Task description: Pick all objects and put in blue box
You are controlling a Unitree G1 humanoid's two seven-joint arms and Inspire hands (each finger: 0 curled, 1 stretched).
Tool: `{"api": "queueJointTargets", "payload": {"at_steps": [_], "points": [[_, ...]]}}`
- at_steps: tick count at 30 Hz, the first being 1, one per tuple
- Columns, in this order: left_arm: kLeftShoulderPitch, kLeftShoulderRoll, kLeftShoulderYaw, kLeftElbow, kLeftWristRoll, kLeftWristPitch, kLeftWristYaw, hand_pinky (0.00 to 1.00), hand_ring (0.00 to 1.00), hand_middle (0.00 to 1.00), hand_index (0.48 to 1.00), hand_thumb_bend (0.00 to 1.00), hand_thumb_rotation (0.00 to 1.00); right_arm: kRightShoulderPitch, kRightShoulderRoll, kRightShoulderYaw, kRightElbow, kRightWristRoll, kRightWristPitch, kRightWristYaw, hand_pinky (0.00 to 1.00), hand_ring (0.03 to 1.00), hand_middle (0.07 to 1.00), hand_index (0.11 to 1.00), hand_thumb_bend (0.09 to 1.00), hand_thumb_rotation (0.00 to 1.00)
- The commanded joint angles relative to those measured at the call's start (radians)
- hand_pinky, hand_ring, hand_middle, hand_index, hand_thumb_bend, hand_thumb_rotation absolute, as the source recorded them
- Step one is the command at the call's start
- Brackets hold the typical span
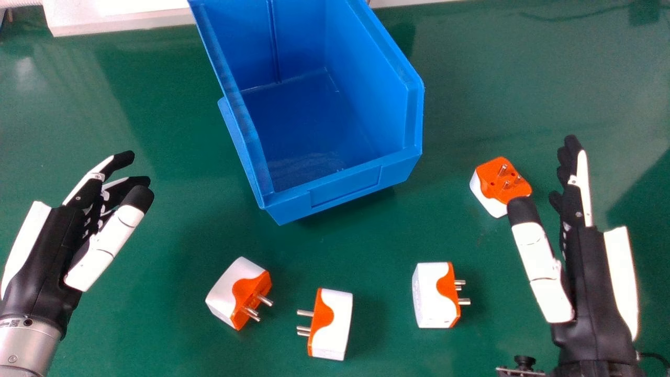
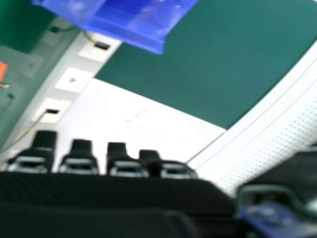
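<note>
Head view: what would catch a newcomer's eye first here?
Likely the big blue box, its inside bare, at top centre. Next, four orange-and-white plugs: three along the bottom, one right of the box. The open left hand and right hand flank them.

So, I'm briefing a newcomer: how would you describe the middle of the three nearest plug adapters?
Find the open blue box on the green table. Nearer the robot, three orange-and-white plug adapters lie in a row; take the middle adapter. Its pins point to the robot's left; those of the left adapter and right adapter point rightward.
</note>
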Motion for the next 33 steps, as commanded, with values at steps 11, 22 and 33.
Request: {"api": "queueJointTargets", "payload": {"at_steps": [11,22,33], "points": [[-0.005,0.014,0.011,-0.019,0.004,0.004,0.007,0.8,0.83,0.82,0.886,0.74,0.86,-0.009,-0.001,-0.005,-0.02,0.003,-0.008,-0.008,0.94,1.0,1.0,0.994,0.434,1.0],[0.0,0.01,0.012,-0.022,-0.003,-0.001,0.004,0.8,0.82,0.82,0.886,0.73,0.86,-0.005,0.0,-0.006,-0.025,0.002,-0.009,-0.009,0.94,1.0,1.0,0.994,0.433,1.0],[0.007,-0.006,-0.006,-0.045,0.022,0.012,0.019,0.8,0.82,0.82,0.888,0.75,0.86,-0.005,-0.005,-0.016,-0.02,-0.001,-0.011,-0.012,0.94,1.0,1.0,0.994,0.434,1.0]]}}
